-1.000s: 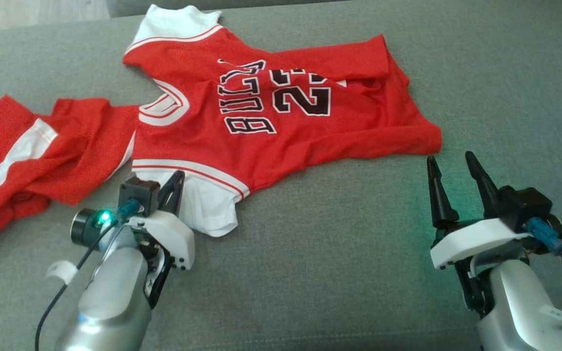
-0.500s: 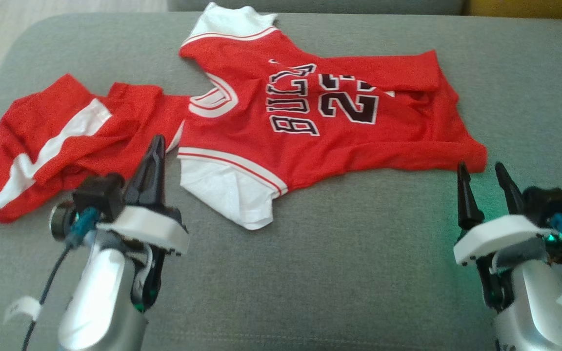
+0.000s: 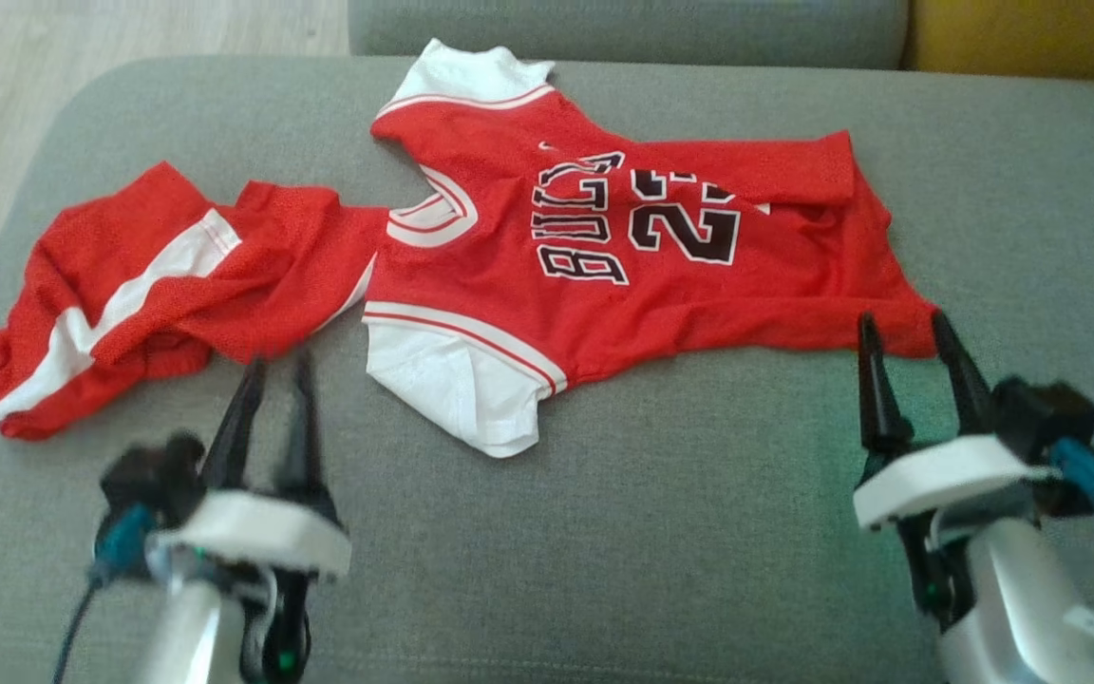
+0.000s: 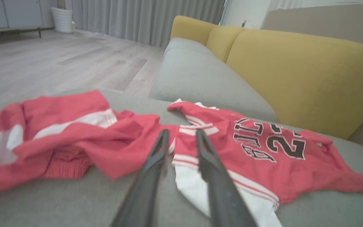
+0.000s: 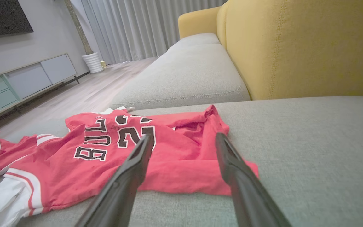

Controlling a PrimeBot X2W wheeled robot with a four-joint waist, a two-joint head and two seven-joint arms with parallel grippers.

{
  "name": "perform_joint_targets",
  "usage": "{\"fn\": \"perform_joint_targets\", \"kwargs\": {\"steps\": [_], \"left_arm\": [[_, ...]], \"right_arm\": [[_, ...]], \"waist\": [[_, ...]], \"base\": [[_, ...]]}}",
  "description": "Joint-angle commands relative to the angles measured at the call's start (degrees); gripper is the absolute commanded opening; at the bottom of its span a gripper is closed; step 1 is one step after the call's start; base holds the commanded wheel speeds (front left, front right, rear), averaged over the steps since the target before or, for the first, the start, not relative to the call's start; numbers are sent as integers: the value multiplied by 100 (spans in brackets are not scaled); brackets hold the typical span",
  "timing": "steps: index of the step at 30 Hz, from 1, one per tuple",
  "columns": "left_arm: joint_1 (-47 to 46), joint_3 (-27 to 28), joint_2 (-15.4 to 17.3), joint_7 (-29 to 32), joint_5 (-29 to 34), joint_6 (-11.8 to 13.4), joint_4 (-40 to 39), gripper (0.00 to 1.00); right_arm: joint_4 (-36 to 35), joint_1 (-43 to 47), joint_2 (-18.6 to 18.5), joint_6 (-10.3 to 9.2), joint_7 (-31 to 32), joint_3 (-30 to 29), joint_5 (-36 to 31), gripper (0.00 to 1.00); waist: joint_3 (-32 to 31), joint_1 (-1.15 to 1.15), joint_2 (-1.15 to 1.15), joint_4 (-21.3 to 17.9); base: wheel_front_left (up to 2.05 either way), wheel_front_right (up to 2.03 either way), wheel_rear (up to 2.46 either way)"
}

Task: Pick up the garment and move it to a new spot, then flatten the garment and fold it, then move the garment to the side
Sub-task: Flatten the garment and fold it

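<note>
You've got the grey sofa cushion [image 3: 604, 541] as the work surface, w/ the yellow backrest [image 4: 295, 78] behind it. The red jersey [image 3: 661, 256] lies across the middle of the cushion, mostly spread, print up, w/ its far edge doubled over and the near white sleeve [image 3: 457, 389] rumpled. Red shorts [image 3: 158, 285] sit bunched to its left, touching it by the shoulder. R gripper [image 3: 900, 321] is spread wide, nothing in it, tips right at the jersey's hem corner. L gripper [image 3: 279, 363] is blurred in the head view, but its wrist view shows the fingers parted w/ nothing between them, aimed at the spot where shorts and jersey meet

Risks, as I judge them: L could catch the shorts along w/ the jersey, since the two meet there, and drag both. R may pinch only one layer at the hem, so the fabric slips or the doubled edge stays in. Mesh looks thin & slick, so tips could dig into the cushion and snag instead of gripping
</note>
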Motion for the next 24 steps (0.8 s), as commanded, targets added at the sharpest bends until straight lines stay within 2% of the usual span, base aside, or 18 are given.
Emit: {"fn": "perform_joint_targets", "kwargs": {"steps": [1, 7, 18, 24], "left_arm": [[-81, 228, 24, -69, -23, -15, -160, 100], [278, 241, -21, -70, -49, 44, -196, 100], [190, 139, -26, -70, -137, 158, -332, 100], [19, -55, -26, -70, 76, -33, -107, 100]], "right_arm": [[-213, -4, -8, 21, -81, 173, 44, 100], [-315, 308, -8, 21, -144, 310, 177, 100], [-453, 321, -8, 21, -68, 345, 130, 100], [-574, 280, -8, 21, -31, 361, 79, 100]], "waist": [[-65, 0, 0, -12], [-205, 0, 0, -43], [-228, 0, 0, -70], [-3, 0, 0, -144]], "base": [[0, 0, 0], [0, 0, 0], [0, 0, 0], [0, 0, 0]]}}
